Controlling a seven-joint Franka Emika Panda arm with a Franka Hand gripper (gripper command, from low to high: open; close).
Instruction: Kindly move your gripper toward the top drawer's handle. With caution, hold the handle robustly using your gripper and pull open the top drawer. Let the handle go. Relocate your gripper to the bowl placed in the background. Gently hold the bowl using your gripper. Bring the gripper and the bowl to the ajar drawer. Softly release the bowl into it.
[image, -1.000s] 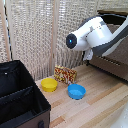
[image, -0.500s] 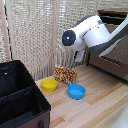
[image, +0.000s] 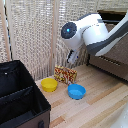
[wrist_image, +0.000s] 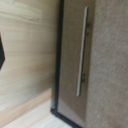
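Silver handle (wrist_image: 82, 50) blurred on bottom drawer (wrist_image: 107, 60); end effector (image: 73, 59) partly hidden, open-or-closed state unclear.

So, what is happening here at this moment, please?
A white robot arm is moving away from a brown dresser at the exterior view's right. Its wrist camera looks at a drawer front with a slim silver handle, and nothing is grasping the handle yet. The drawer looks closed. The gripper itself cannot be made out clearly. A yellow bowl and a blue bowl sit untouched on the wooden floor, beside a patterned box.
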